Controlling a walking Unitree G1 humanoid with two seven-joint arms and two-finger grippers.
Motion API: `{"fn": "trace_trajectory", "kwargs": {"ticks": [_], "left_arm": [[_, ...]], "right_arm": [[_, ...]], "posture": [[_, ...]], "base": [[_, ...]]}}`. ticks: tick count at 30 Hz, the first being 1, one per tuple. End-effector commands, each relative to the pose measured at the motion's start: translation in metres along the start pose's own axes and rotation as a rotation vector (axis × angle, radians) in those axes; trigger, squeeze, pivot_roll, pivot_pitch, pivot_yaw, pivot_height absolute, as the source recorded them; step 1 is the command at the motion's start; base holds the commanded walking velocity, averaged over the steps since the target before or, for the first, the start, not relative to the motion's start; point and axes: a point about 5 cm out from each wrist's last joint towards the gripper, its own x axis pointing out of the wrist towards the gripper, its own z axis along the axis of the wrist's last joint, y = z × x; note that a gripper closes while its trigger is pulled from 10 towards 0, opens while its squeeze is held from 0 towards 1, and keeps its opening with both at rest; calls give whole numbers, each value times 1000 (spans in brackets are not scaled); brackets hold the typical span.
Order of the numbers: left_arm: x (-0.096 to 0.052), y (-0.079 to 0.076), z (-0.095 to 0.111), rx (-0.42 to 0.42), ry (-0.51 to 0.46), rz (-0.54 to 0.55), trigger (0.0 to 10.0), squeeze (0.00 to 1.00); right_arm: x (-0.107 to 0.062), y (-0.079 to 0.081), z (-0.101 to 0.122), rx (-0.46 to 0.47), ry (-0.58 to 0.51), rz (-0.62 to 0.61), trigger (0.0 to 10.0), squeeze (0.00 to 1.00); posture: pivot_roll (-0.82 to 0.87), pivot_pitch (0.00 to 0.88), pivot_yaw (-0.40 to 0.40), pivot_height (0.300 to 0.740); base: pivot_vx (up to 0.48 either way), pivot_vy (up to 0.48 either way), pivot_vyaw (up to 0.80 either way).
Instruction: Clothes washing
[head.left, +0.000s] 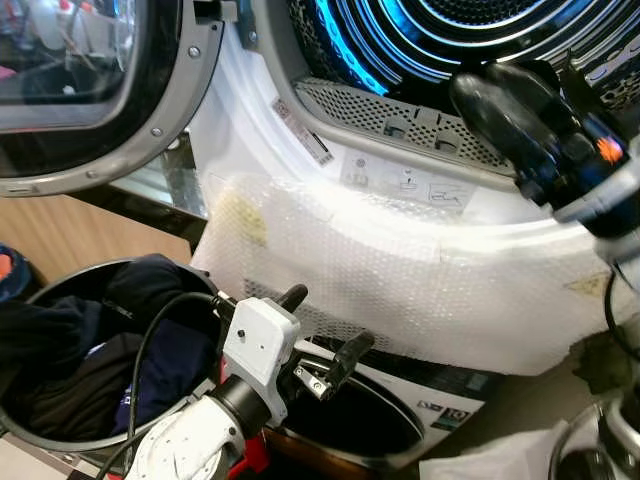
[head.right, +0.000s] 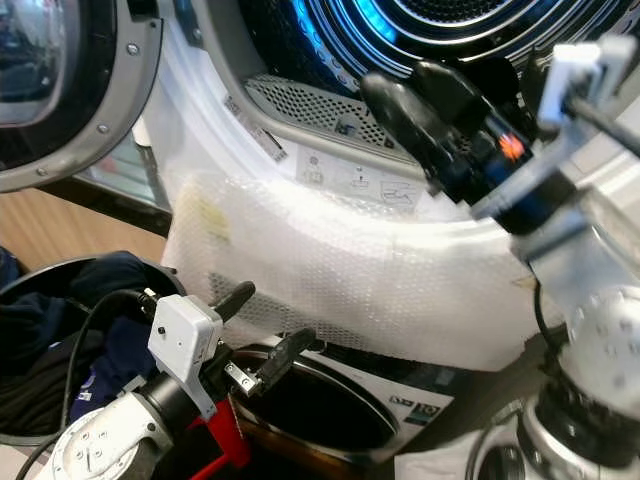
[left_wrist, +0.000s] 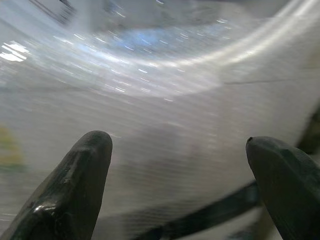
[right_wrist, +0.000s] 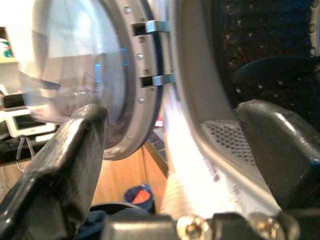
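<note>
Washer (head.left: 430, 60) door (head.left: 90, 90) swung open to the left, drum lit blue. Bubble wrap (head.left: 400, 260) taped over the front below the opening. Sticker strip with small pictograms on the machine's front just below the opening, text too small to read. Left gripper (head.left: 325, 330) low in front of the wrap, fingers apart, empty. Right gripper (head.right: 400, 95) up at the drum mouth, fingers spread, nothing held. Dark clothes (head.left: 90, 340) sit in a round basket (head.left: 20, 435) lower left. Wood panel (head.left: 80, 235) beside the machine.
</note>
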Motion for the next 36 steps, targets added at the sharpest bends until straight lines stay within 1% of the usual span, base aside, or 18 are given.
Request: {"fn": "trace_trajectory", "kwargs": {"ticks": [1, 3, 8, 9, 11, 14, 15, 18, 19, 24, 25, 26, 27, 28, 29, 31, 33, 36], "left_arm": [[0, 2, 2, 28, -20, 13, 10000, 0], [1, 11, -2, 70, 4, 64, 10000, 0], [1, 20, -10, 100, 37, 126, 10000, 0], [1, 20, -10, 100, 37, 126, 10000, 0], [-1, 23, -18, 104, 47, 144, 10000, 0], [-3, 24, -22, 106, 58, 146, 10000, 0], [-5, 27, -28, 54, 79, 161, 10000, 1000], [-9, 29, -32, 36, 90, 181, 10000, 1000], [-13, 30, -39, 45, 123, 196, 10000, 1000], [-21, 26, -49, 36, 157, 220, 10000, 1000], [-25, 26, -54, 70, 178, 255, 10000, 1000], [-27, 25, -57, 82, 191, 268, 10000, 1000], [-32, 24, -65, 93, 222, 284, 10000, 875], [-34, 23, -68, 97, 236, 281, 10000, 875], [-35, 22, -71, 92, 244, 284, 10000, 0], [-39, 20, -75, 59, 260, 294, 10000, 0], [-41, 19, -77, 47, 268, 303, 10000, 0], [-47, 21, -84, 12, 289, 350, 10000, 0]], "right_arm": [[-3, 6, 4, -30, -17, 27, 10000, 0], [-13, 8, -10, 22, 19, 63, 10000, 0], [-22, 11, -25, 62, 70, 95, 10000, 0], [-22, 11, -25, 62, 70, 95, 10000, 0], [-31, 11, -41, 91, 116, 83, 10000, 0], [-35, 13, -47, 110, 139, 98, 10000, 0], [-40, 14, -54, 116, 165, 99, 10000, 0], [-44, 13, -60, 130, 182, 83, 10000, 0], [-47, 13, -63, 142, 192, 77, 10000, 0], [-50, 11, -70, 142, 215, 71, 10000, 0], [-52, 10, -73, 144, 224, 72, 10000, 0], [-52, 9, -74, 144, 227, 71, 10000, 0], [-53, 7, -78, 148, 235, 68, 10000, 0], [-53, 6, -79, 149, 237, 70, 10000, 0], [-52, 6, -80, 151, 244, 72, 10000, 0], [-53, 5, -84, 154, 261, 74, 10000, 0], [-53, 5, -85, 154, 267, 79, 10000, 0], [-55, 8, -91, 164, 308, 98, 10000, 0]], "posture": [[22, 49, -117, 740], [34, 29, -105, 740], [43, 13, -97, 740], [43, 13, -97, 740], [48, 0, -93, 740], [50, 0, -90, 740], [51, 0, -86, 740], [53, 0, -85, 740], [55, 0, -86, 740], [62, 0, -89, 740], [73, 0, -95, 740], [73, 0, -95, 740], [84, 0, -103, 740], [84, 0, -103, 740], [89, 0, -108, 740], [93, 0, -112, 740], [98, 0, -116, 740], [107, 0, -127, 740]], "base": [[0, 0, 0], [0, 0, 0], [0, 0, 0], [0, 0, 0], [0, 0, 0], [0, 0, 0], [0, 0, 0], [0, 0, 0], [0, 0, 0], [0, 0, 0], [0, 0, 0], [0, 0, 0], [0, 0, 0], [0, 0, 0], [0, 0, 0], [0, 0, 0], [0, 0, 0], [0, 0, 0]]}}
